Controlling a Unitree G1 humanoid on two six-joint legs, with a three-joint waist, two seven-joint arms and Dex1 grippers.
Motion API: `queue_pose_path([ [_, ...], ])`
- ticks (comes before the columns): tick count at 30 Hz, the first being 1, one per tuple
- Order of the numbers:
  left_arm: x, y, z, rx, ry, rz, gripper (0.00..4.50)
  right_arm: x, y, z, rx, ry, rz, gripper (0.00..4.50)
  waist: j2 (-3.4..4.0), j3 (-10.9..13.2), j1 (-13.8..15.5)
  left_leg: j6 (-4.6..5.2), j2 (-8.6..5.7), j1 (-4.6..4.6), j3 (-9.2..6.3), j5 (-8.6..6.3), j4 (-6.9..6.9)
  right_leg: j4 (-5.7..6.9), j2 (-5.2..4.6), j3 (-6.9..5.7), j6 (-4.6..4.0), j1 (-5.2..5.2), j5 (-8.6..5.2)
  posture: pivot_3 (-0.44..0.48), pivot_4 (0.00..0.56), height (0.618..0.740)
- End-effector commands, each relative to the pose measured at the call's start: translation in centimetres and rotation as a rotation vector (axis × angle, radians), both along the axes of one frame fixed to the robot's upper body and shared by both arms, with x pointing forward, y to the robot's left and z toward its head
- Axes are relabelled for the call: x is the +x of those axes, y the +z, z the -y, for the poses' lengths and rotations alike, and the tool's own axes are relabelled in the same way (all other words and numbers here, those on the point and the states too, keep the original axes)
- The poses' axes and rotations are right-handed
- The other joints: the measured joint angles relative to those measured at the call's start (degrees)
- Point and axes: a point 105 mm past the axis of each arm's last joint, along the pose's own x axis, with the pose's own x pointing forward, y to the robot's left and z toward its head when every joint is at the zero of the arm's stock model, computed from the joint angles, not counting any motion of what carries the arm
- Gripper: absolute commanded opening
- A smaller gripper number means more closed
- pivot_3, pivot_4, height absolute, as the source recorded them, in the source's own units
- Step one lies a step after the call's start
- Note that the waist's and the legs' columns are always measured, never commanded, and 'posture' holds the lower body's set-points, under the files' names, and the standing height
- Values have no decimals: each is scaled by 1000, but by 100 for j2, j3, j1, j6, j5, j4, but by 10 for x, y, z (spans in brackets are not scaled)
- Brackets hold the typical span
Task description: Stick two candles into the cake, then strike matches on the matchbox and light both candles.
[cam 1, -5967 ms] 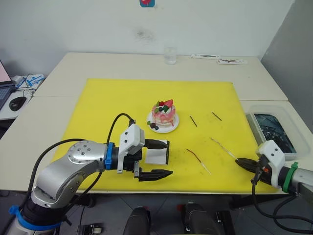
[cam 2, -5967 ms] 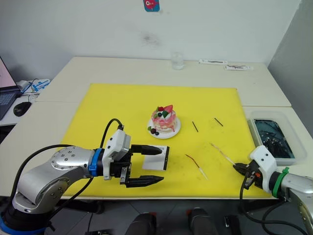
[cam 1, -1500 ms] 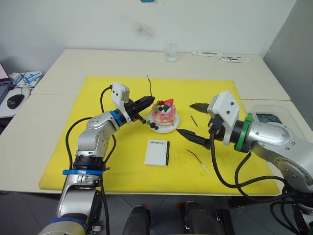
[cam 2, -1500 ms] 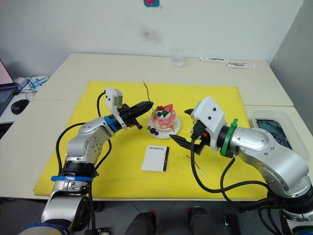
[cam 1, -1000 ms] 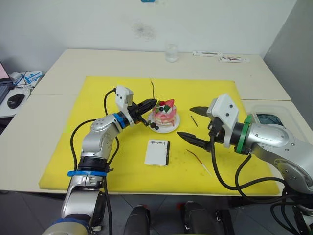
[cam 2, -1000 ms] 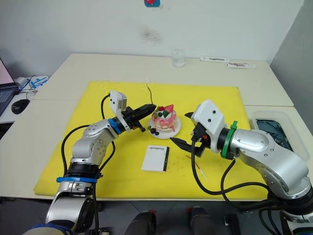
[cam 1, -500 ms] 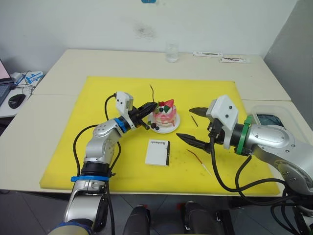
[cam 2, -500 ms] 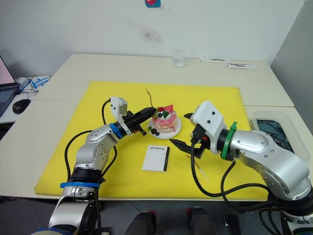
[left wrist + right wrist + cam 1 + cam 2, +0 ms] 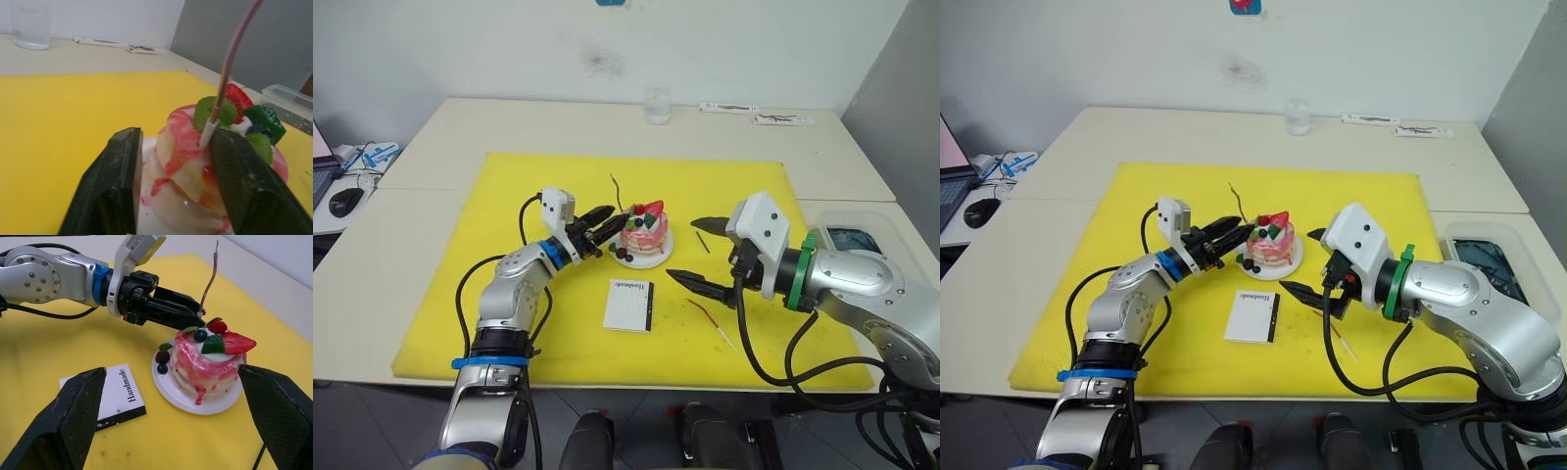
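At centre frame, the left gripper (image 9: 604, 217) stands with jaws apart beside the candle (image 9: 230, 68) planted in the cake (image 9: 643, 227); backing straight off should avoid tipping it. Right gripper (image 9: 700, 255) waits open.

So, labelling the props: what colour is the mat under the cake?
Bright yellow mat; the left eye view shows it best.

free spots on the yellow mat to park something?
Bare: the mat left of the left gripper, and the far strip behind the cake. Crowded: the matchbox, the right gripper, the loose candle and matches fill the middle and right.
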Motion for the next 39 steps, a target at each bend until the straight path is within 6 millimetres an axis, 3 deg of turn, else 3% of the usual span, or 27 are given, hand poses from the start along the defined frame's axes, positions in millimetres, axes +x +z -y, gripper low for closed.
queue_pose_path([
  [1, -6, 23, -13, -6, 41, 72, 2732, -2, 10, 3, 9, -3, 56, 4500, 0, 0, -1, 0, 0, 0, 0, 0, 0, 0, 0, 0, 0, 0, 0, 0, 150, 740],
  [6, -13, 44, -29, -10, 98, 116, 2732, -2, 9, 5, 20, -8, 57, 4500, 0, 0, -2, 0, 1, 0, -2, 0, 0, 1, 0, -1, 0, 0, 0, 0, 150, 740],
  [10, -32, 55, -28, 42, 27, 126, 2732, -5, 7, 11, 19, -15, 48, 4500, 0, 0, -4, 0, 1, 1, 0, 0, 1, 1, 0, 1, 0, 0, 0, 0, 150, 740],
  [11, -41, 53, -26, 79, -19, 115, 2732, -7, 6, 15, 10, -21, 42, 4500, -1, 1, -5, 0, 1, 1, 0, 0, 0, 1, 0, 0, 0, 0, 0, 0, 150, 740],
  [14, -83, 42, -14, 225, -236, 63, 3274, -16, -9, 33, -41, -59, -11, 4500, 0, 0, -7, -1, 2, -1, 1, 0, -7, -1, -1, 0, -7, -3, -5, 0, 150, 740],
  [18, -144, 25, 13, 338, -565, -36, 4480, -31, -36, 50, -99, -116, -88, 4500, -1, 0, 14, -4, 3, 0, 1, -3, -15, -1, -4, -2, -20, -4, -30, 0, 150, 740],
  [21, -172, 13, 29, 385, -732, -57, 4480, -41, -61, 61, -145, -182, -136, 4500, 0, 1, 13, -5, 3, 3, 4, -3, -13, -1, -6, -1, -36, -2, -40, 0, 150, 740],
  [30, -169, 13, 47, 333, -761, -38, 4480, -53, -98, 66, -138, -287, -176, 4500, -2, 1, -13, -3, 11, 18, 9, -1, 14, -3, -2, 1, -32, -3, -39, 0, 150, 740],
  [39, -165, 8, 49, 327, -753, -30, 4480, -49, -109, 63, -125, -334, -182, 4500, -2, 1, -10, -4, 10, 11, 13, -3, 1, 1, -2, 2, -31, -4, -38, 0, 150, 740],
])
